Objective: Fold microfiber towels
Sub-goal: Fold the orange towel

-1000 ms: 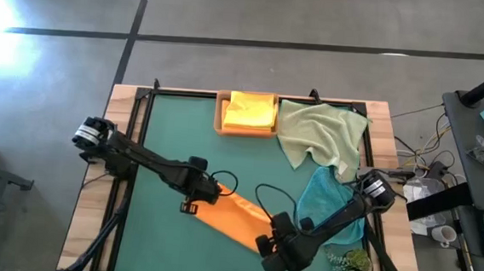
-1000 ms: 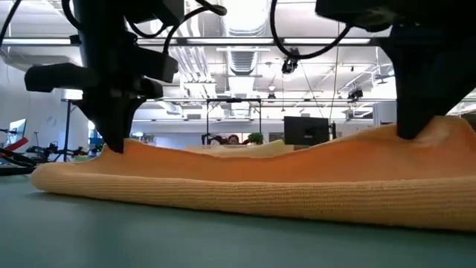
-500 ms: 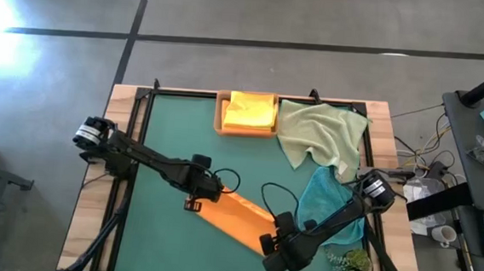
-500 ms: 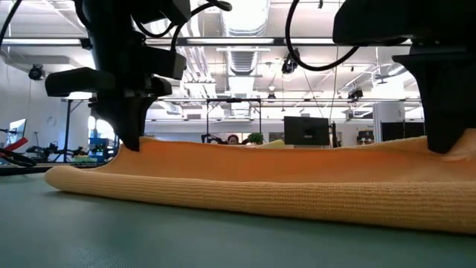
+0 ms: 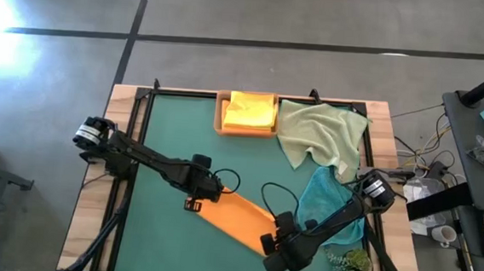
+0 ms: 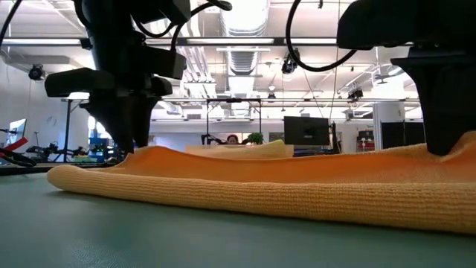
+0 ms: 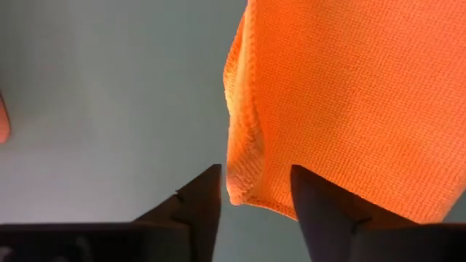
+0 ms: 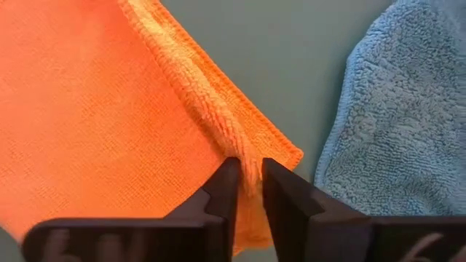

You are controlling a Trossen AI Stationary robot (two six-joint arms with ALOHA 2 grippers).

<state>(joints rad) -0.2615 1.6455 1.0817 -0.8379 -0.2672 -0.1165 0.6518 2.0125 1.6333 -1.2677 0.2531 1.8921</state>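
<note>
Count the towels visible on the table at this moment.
4: orange towel mid-mat between both arms, pale green towel at the far right, teal towel beneath the right arm, folded yellow towel in the tray; others may lie beneath it.

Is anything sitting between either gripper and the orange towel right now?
Nothing visible. The left gripper stands open with the orange towel corner between its fingers; the right gripper stands slightly open around the towel's other end, beside the teal towel.

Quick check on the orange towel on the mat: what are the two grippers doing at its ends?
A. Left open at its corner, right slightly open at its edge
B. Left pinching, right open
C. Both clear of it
A: the left gripper stands open around the orange towel corner, while the right gripper stands slightly open around its hem.
</note>
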